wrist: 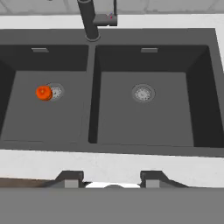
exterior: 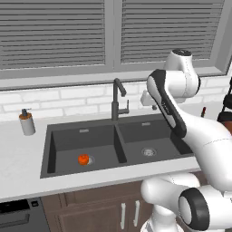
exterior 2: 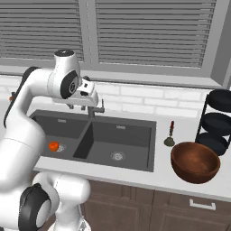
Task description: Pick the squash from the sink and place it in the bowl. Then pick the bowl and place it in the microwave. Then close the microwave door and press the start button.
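The small orange-red squash lies on the floor of the left basin of the dark grey sink, touching its silver drain ring. In the hand view the squash is up and to the left. My gripper hangs high over the sink's front edge, looking down into both basins, open with nothing between its fingers. From the right base the gripper sits in front of the faucet. The reddish-brown bowl stands empty on the counter right of the sink. The microwave and its door are out of view.
A tall dark faucet rises behind the basins' divider. A soap dispenser stands on the counter at left. A dark rack of plates and a small red-topped bottle stand near the bowl. Window blinds fill the back wall.
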